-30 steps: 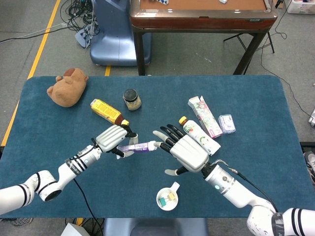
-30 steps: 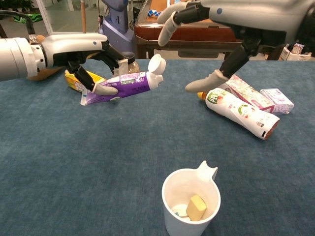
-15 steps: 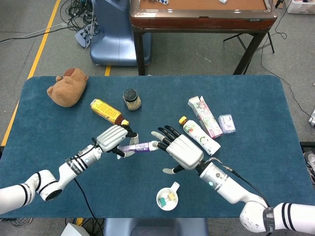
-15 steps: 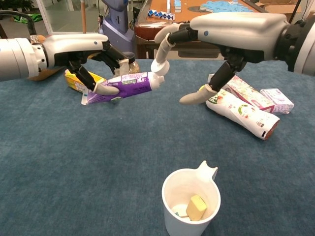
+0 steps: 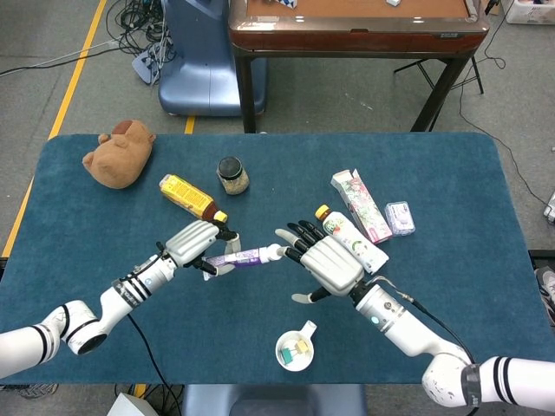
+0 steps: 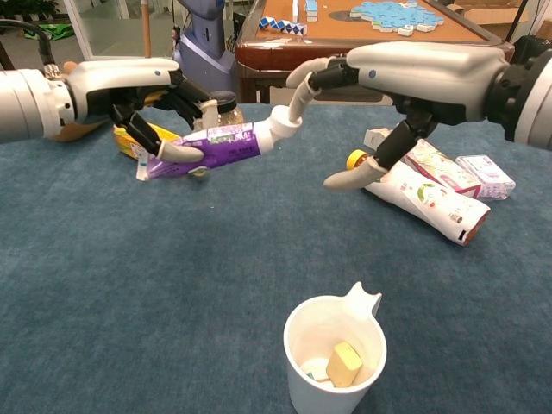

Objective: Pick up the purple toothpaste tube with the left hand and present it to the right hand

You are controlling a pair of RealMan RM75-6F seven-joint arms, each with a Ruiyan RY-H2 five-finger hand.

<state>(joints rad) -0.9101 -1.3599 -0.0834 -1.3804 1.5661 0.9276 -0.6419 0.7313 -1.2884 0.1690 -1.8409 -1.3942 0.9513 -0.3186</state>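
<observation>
My left hand holds the purple toothpaste tube above the blue table, its white cap pointing toward my right hand. My right hand hovers open just right of the cap, fingers spread. One fingertip lies at the cap; actual contact is hard to judge. The tube's crimped end sticks out left of the left hand.
A white cup with small items stands near the front edge. A white bottle, a patterned carton and a small box lie right. A yellow bottle, a jar and a plush toy lie left.
The left hand has kept the tube in nearly the same place. The right hand has drawn level with the cap, its fingers closer to it.
</observation>
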